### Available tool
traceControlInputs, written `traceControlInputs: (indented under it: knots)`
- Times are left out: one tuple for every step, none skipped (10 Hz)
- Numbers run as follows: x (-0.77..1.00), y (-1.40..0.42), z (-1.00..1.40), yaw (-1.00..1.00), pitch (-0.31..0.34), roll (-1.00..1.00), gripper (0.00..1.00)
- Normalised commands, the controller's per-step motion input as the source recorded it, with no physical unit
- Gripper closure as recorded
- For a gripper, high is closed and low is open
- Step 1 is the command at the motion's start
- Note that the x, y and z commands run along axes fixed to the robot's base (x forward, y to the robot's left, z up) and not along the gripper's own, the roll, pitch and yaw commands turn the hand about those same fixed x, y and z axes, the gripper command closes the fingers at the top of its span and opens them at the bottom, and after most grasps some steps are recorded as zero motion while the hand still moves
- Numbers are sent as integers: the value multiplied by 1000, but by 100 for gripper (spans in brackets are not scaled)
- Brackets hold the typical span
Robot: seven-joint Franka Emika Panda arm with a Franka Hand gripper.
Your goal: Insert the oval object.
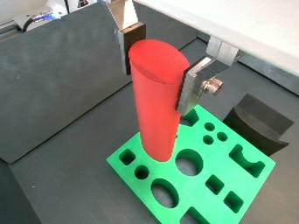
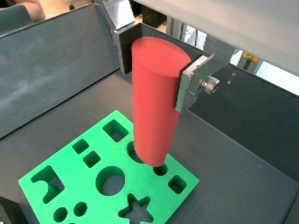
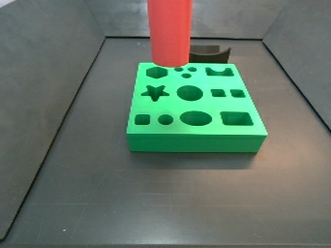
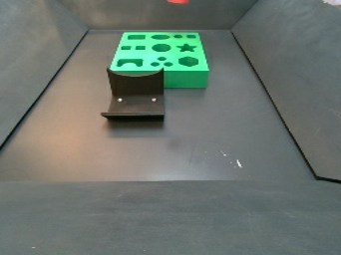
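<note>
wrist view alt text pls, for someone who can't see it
A tall red peg is held upright in the claw, its lower end well above the green block below. The block has many shaped holes and sits on a dark floor, with a dark fixture just beyond it.
</note>
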Motion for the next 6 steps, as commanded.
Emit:
traceControlInputs:
  knots:
    - [20, 0, -280, 0, 0, 0, 100]
    - [100, -86, -506, 34, -34, -80, 100]
    - [80, -103, -583, 34, -57, -71, 100]
    - [146, -146, -669, 94, -50, -33, 100]
    - [234, -154, -680, 280, 0, -49, 100]
    - [200, -166, -543, 337, 0, -71, 100]
